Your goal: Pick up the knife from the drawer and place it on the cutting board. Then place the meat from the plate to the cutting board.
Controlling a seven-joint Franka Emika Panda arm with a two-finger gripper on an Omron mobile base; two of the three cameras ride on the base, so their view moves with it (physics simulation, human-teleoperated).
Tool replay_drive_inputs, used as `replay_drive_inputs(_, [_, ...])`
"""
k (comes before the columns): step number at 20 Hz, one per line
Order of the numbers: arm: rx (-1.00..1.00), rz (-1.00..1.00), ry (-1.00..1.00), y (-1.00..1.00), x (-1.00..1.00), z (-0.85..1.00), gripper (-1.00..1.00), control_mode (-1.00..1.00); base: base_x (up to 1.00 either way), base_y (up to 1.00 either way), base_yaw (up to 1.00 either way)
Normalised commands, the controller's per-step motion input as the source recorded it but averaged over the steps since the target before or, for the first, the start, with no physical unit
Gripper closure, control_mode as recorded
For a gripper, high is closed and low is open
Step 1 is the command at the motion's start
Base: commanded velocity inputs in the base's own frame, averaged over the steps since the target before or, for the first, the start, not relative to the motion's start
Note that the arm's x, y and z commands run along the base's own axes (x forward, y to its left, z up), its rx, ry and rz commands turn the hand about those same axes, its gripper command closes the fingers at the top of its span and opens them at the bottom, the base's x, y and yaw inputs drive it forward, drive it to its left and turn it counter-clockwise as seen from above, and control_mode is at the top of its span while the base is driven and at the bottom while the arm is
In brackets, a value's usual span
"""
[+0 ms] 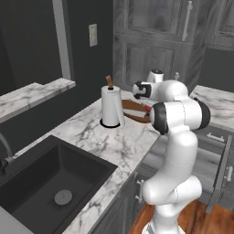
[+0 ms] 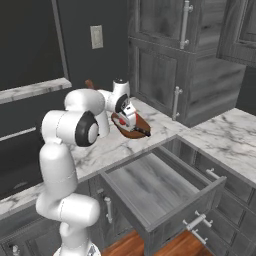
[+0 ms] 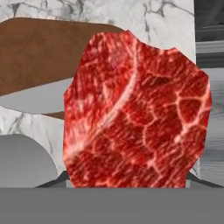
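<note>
gripper: mine, clenched on the meat
meat: hanging above the cutting board
knife: lying on the cutting board
drawer: pulled out

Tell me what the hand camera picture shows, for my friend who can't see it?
A big slab of raw red meat, marbled with pale streaks, sits right in front of the camera, held between the gripper fingers. Behind it lie the reddish-brown cutting board with a pale knife blade across it, and the white marble counter.
</note>
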Motion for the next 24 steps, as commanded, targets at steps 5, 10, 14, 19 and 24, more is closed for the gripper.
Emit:
replay_drive_inputs(5, [0.00, 0.04, 0.00, 0.00, 0.20, -0.19, 1.00, -1.00, 0.00, 0.00, 0.00])
replay_drive_inputs(10, [0.00, 0.04, 0.00, 0.00, 0.18, -0.16, 1.00, -1.00, 0.00, 0.00, 0.00])
replay_drive_inputs(14, [0.00, 0.04, 0.00, 0.00, 0.19, -0.17, 1.00, -1.00, 0.00, 0.00, 0.00])
replay_drive_inputs(19, [0.00, 0.04, 0.00, -0.04, 0.21, -0.16, 1.00, -1.00, 0.00, 0.00, 0.00])
replay_drive_inputs(24, [-0.01, 0.04, 0.00, -0.07, 0.22, -0.11, 1.00, -1.00, 0.00, 0.00, 0.00])
